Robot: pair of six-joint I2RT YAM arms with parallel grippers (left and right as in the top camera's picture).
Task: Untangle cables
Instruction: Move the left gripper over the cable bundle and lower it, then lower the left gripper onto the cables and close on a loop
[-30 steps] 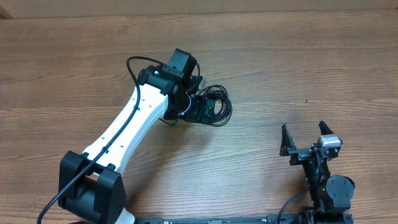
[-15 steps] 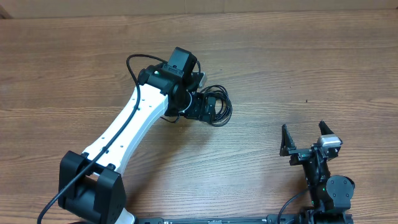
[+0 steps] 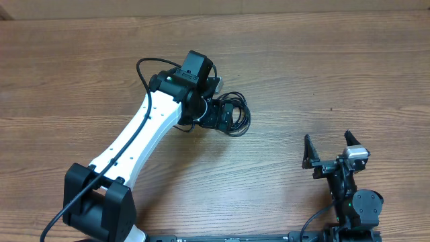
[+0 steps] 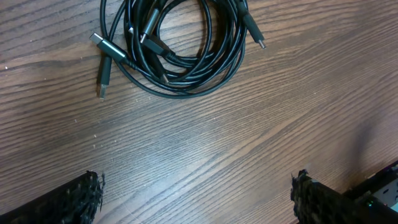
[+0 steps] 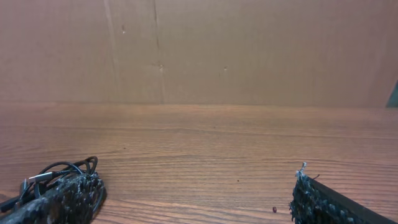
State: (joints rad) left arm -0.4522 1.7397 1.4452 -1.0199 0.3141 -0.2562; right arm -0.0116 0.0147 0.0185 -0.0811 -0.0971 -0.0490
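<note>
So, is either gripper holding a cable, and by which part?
Nothing is held: the left gripper and the right gripper are open, and the cables lie untouched.

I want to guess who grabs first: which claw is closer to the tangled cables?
Left. The left claw hovers open just over the cables, not touching them. The right claw sits open far away on the robot's right side.

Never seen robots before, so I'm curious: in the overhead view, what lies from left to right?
The white left arm, then the coiled cables, then the open right pincer.
</note>
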